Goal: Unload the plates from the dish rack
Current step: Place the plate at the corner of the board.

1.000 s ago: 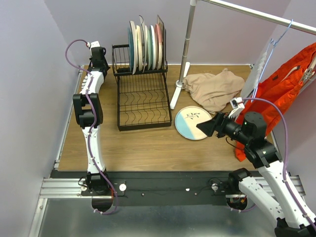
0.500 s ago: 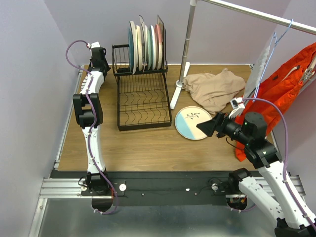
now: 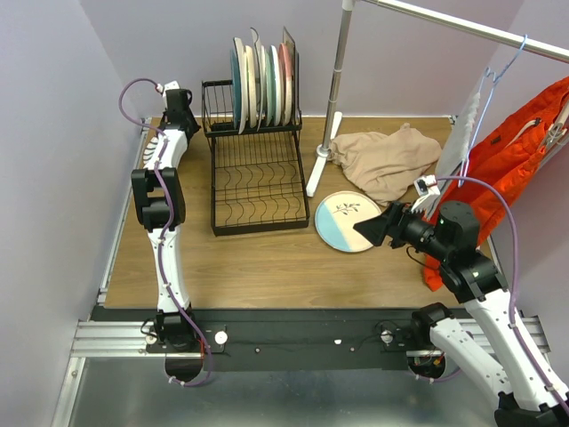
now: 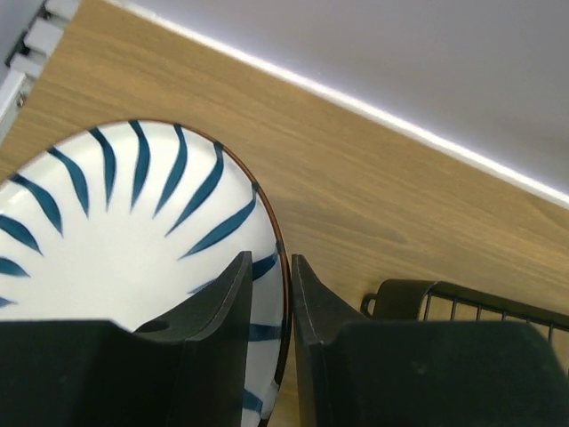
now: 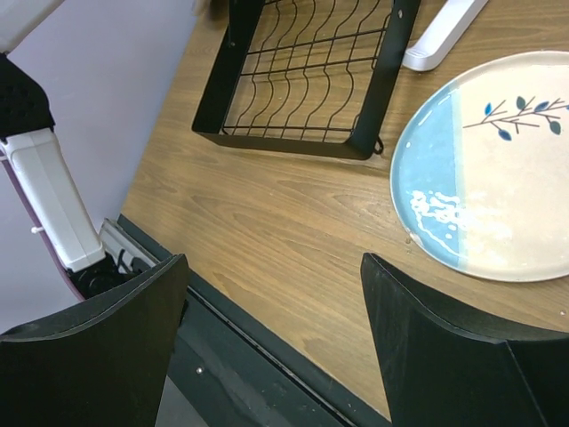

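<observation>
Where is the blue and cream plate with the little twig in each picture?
Top external: the blue and cream plate lies flat on the table, right of the dish rack.
Left wrist: not in it.
Right wrist: upper right, cut by the edge.
Shared landmark: the dish rack, its lower tray left of the plate in both.
</observation>
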Controlling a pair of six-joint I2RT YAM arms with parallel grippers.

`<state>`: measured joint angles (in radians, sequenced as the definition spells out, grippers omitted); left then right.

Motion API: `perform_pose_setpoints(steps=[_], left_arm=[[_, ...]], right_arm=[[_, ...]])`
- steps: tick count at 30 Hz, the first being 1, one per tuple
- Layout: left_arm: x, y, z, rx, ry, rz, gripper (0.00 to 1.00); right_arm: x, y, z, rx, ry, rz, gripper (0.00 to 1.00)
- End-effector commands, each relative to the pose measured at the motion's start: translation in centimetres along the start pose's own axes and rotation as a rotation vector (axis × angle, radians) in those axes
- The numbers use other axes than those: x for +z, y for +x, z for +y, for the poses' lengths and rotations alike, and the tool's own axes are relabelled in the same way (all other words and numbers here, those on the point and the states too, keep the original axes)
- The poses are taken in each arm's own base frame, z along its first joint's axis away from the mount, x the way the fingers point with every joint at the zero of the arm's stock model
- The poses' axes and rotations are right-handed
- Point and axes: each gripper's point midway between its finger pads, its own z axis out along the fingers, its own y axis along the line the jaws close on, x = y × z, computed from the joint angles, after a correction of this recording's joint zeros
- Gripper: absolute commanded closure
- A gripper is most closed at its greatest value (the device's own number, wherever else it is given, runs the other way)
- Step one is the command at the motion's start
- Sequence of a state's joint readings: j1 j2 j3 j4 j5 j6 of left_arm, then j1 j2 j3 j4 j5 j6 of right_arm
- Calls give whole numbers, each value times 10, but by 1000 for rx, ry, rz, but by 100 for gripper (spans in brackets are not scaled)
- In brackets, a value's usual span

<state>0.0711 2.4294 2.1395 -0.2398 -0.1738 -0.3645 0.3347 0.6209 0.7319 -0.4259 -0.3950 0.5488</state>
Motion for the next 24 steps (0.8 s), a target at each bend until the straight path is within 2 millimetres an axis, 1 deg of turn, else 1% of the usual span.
perform_pose_setpoints(steps=[1,3,7,15,17,18,21,24], left_arm=[[5,44,20,-58,-44,130,70],[6,47,21,-62,-44,135,69],[6,47,21,-65,-47,134,69],[3,34,18,-62,-33,112,69],[4,38,19,-78,-31,122,69],[5,43,20,-94,-22,138,68],[7,53,29,-142,-34,175,68],[6,54,33,-144,-49,186,68]], right_arm=[[-4,-5,10,-27,-37,-17,13],[-5,-6,11,-26,-40,-21,13],[-6,-8,12,-26,-42,-24,13],[-7,-7,12,-25,-38,-23,13],[-9,-10,14,-30,-40,-30,13],[-10,-10,14,-30,-41,-31,13],[-11,-10,15,-31,-41,-35,13],[-12,-9,16,-29,-41,-31,13]])
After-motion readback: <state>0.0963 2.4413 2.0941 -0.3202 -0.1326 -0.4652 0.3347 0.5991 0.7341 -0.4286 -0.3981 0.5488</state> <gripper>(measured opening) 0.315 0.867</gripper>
